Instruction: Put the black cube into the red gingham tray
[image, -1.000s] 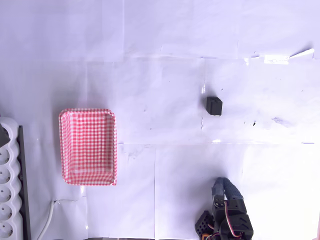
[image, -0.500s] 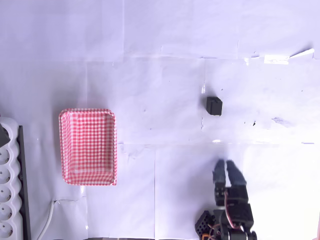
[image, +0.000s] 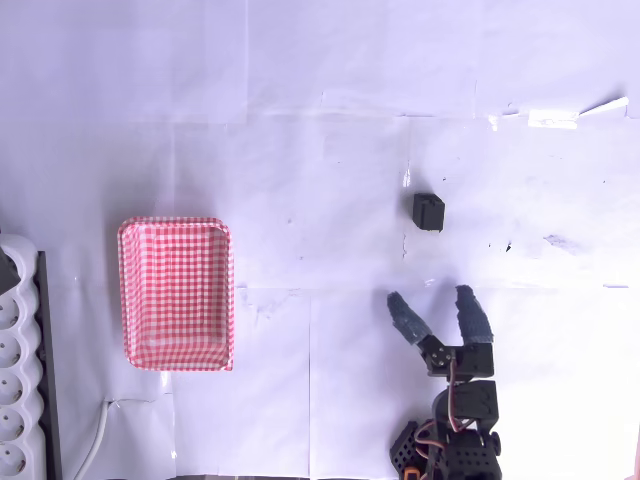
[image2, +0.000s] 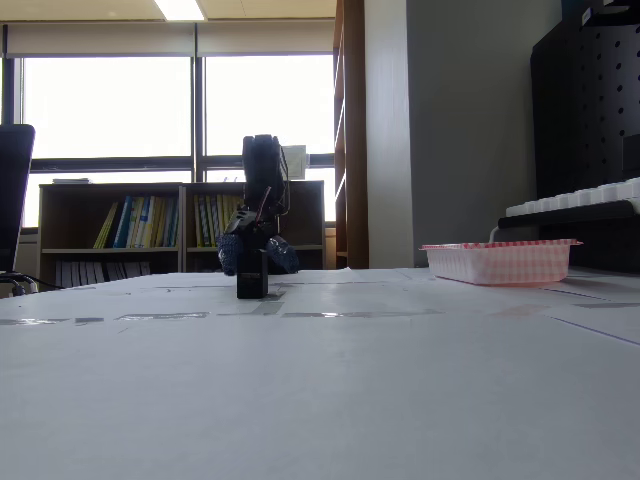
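The black cube (image: 428, 212) sits alone on the white paper, right of centre in the overhead view; in the fixed view the black cube (image2: 252, 274) stands in front of the arm. My gripper (image: 436, 305) is open, its two blue-grey fingers spread wide, about a gripper-length below the cube in the overhead view, with nothing between them. In the fixed view the gripper (image2: 258, 256) shows behind the cube. The red gingham tray (image: 127, 295) lies empty at the left in the overhead view; the red gingham tray (image2: 500, 262) is at the right in the fixed view.
A white power strip (image: 18, 360) with a cable runs along the left edge beside the tray. The table is covered in taped white paper sheets. A black pegboard (image2: 590, 110) rises behind the tray in the fixed view.
My gripper has reached up the picture toward the cube and its fingers have spread from nearly together to wide open. Cube and tray have not moved.
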